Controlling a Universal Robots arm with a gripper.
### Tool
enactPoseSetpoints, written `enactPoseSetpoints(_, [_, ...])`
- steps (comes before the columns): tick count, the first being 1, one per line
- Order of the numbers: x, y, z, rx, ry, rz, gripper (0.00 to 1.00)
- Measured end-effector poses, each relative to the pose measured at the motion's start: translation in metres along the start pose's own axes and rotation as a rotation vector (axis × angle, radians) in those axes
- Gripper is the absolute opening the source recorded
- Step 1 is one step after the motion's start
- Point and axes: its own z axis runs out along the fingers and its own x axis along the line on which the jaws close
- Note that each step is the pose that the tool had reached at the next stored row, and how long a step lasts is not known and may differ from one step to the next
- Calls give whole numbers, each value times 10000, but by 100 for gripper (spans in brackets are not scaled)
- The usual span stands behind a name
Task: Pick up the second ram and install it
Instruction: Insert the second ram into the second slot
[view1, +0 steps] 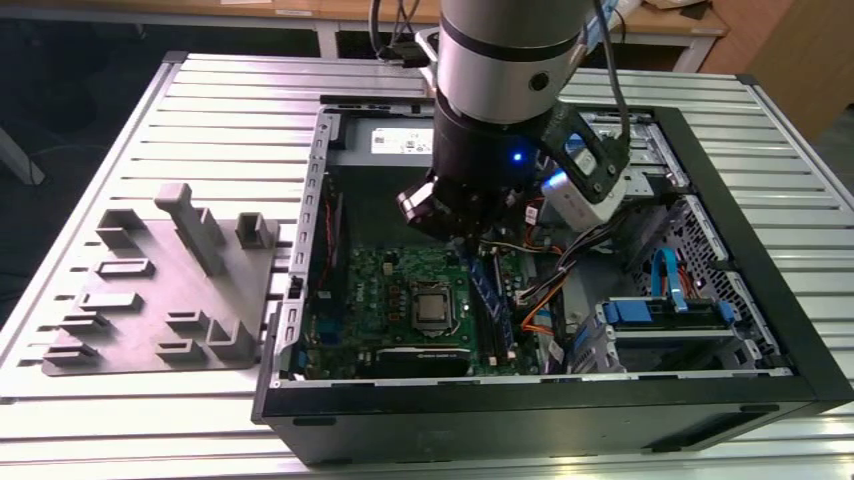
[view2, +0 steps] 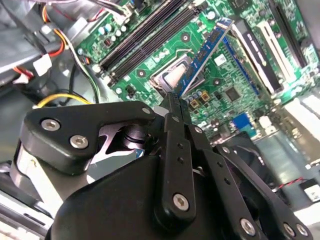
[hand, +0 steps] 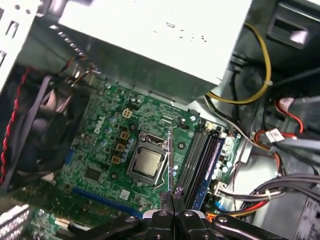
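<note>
Exterior view, from its left to its right: a grey holder plate (view1: 147, 290) lies on the ribbed worktop (view1: 227, 100), just beside an open computer case (view1: 534, 410) with a green main board (view1: 380, 290) flat on its floor. The arm reaches down into the case. The hand (view1: 458, 238) hangs above the board, between the processor socket (view1: 430, 310) and the bundle of cables (view1: 554, 295) toward that view's right. In the second wrist view the hand (view2: 173, 100) is closed tight on one end of the memory stick (view2: 207, 50), which juts out from it toward the board. In the first wrist view the stick (hand: 170, 155) shows edge-on as a thin line over the socket's rim, with the long black slots (hand: 197, 155) just beside it and apart from it. The pick-up therefore looks done, as the stick is in the grip and inside the case. The fitting is what is left, since the stick sits in no slot and does not yet look lined up over one.
</note>
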Motion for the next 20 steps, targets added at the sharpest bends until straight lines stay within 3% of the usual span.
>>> enactPoseSetpoints(17, [1,-1,17,110,-110,3097,8])
enactPoseSetpoints(20, [1,-1,17,116,-116,3272,8])
